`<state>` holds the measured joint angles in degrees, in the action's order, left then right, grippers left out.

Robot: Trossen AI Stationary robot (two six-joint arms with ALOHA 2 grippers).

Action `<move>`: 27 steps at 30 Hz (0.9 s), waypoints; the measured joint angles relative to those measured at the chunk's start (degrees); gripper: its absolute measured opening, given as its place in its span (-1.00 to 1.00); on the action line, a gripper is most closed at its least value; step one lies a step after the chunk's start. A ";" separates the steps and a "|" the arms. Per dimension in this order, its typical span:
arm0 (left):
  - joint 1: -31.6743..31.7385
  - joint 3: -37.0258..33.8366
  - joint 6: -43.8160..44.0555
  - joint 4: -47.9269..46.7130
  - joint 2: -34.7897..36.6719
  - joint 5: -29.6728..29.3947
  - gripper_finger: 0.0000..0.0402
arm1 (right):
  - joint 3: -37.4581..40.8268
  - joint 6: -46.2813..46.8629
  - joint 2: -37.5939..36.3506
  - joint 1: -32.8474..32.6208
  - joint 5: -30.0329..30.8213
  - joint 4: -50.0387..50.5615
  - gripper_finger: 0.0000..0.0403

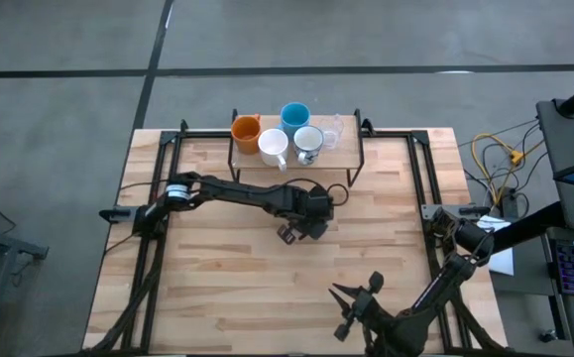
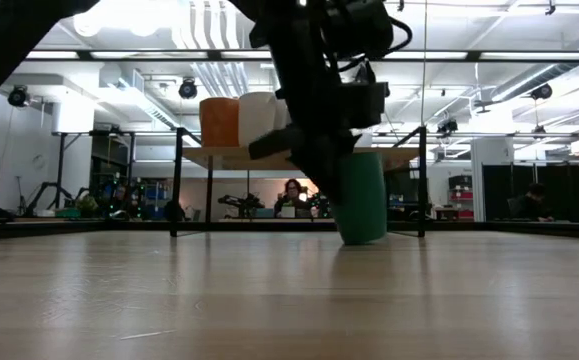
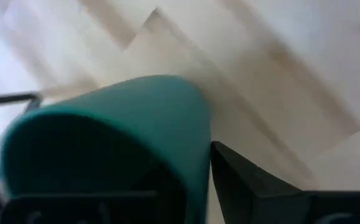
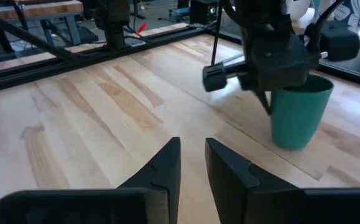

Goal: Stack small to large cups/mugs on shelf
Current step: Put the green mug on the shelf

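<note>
Left gripper [image 1: 311, 213] working the dark green cup [image 4: 298, 118], just in front of the shelf [image 1: 346, 149].

The cup is tilted, held just off the table; the fingers are straddling its rim, one inside and one outside, pinching the wall. It looks light, stiff and smooth (probably plastic, so likely slippery), and the rim wall seems the sensible hold. Orange [image 1: 246, 129], light blue [image 1: 294, 116], white [image 1: 273, 148], grey-white [image 1: 308, 143] and clear glass [image 1: 332, 129] cups are sitting on the shelf. The right gripper [image 1: 351, 309] is waiting well away from the shelf, fingers slightly parted. No readable writing anywhere.
</note>
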<state>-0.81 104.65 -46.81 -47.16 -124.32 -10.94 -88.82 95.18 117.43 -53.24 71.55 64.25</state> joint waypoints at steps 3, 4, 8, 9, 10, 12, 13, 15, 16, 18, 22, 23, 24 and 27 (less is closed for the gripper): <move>-0.05 0.34 -0.07 0.17 0.38 -4.69 -0.77 | 0.00 0.00 -0.02 -0.10 -0.01 0.01 -0.66; -0.04 0.54 -0.09 0.03 0.65 -5.23 -0.82 | 0.00 0.00 -0.02 -0.11 0.00 0.10 -0.66; -0.30 1.70 0.00 0.12 3.13 -6.10 -0.98 | 0.00 0.00 -0.02 -0.10 0.01 0.33 -0.66; -0.54 2.06 0.00 0.21 3.97 -6.91 -0.99 | 0.00 0.00 -0.02 -0.10 0.00 0.45 -0.66; -0.88 2.54 0.00 0.20 4.47 -8.03 -0.99 | 0.00 0.02 -0.02 -0.10 0.00 0.49 -0.66; -1.67 3.94 -0.05 -0.05 5.25 -9.43 -0.99 | 0.00 0.39 -0.02 -0.10 0.02 0.54 -0.66; -2.11 4.79 -0.08 -1.16 5.39 -9.54 -0.99 | 0.00 0.71 -0.02 -0.10 0.02 0.71 -0.66; -2.80 7.73 -0.38 -4.07 5.42 -9.61 -1.00 | 0.00 1.52 -0.04 -0.10 0.04 1.13 -0.66; -3.14 9.62 -0.57 -5.92 5.41 -9.80 -1.00 | 0.00 1.90 -0.04 -0.11 0.02 1.38 -0.66; -3.56 13.53 -1.14 -10.34 5.13 -11.03 -1.00 | 0.00 2.38 -0.04 -0.10 0.04 1.46 -0.66; -3.75 18.72 -1.75 -12.79 4.90 -12.54 -1.00 | 0.00 2.38 -0.04 -0.10 0.45 1.58 -0.66; -3.77 20.14 -1.80 -13.05 4.88 -12.57 -1.00 | 0.00 2.39 -0.04 -0.10 0.48 1.63 -0.66; -3.77 21.63 -2.03 -13.18 4.88 -12.72 -1.00 | 0.00 2.40 -0.04 -0.10 0.48 1.66 -0.66; -3.56 26.19 -2.34 -13.68 5.03 -13.18 -1.00 | 0.00 2.36 -0.04 -0.10 0.48 2.20 -0.66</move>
<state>-4.37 130.83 -49.15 -60.84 -119.28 -24.12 -88.82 97.54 117.38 -53.34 72.03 66.45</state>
